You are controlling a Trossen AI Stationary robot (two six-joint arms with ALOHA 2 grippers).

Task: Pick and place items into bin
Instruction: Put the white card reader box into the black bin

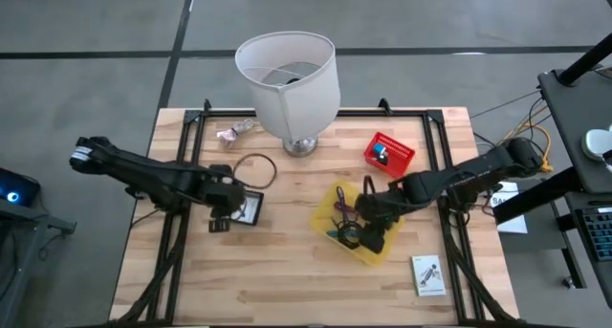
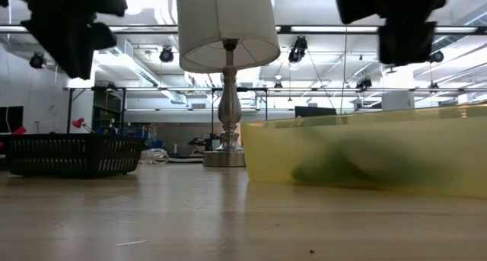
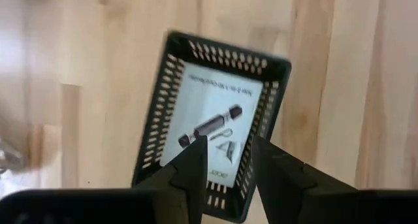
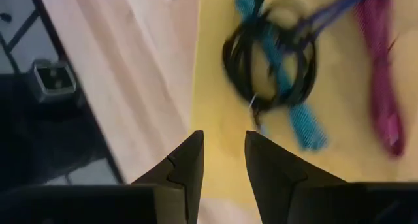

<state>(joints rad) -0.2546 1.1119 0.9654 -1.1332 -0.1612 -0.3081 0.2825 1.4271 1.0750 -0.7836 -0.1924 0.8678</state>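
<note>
My left gripper (image 3: 228, 152) hangs open, with a narrow gap, above a small black mesh basket (image 3: 170, 106) in which a flat white packet (image 3: 209, 106) lies; in the high view the gripper (image 1: 225, 211) is at the basket's left side (image 1: 251, 208). My right gripper (image 4: 224, 142), also open with a narrow gap, hovers over the yellow bin (image 4: 215, 100) near its rim. A black cord loop (image 4: 230, 54), a teal tie (image 4: 307, 126), a maroon tie (image 4: 382, 87) and a purple tie (image 4: 326, 15) lie on the bin's floor. In the low view both grippers stand well above the table.
A large white lamp (image 1: 287, 75) stands at the table's far middle. A red basket (image 1: 387, 153) sits to the right of it, a crumpled wrapper (image 1: 234, 130) to the left, and a thin loop (image 1: 256, 168) of my left arm's cable hangs near the black basket. Another white packet (image 1: 428, 273) lies near the right front.
</note>
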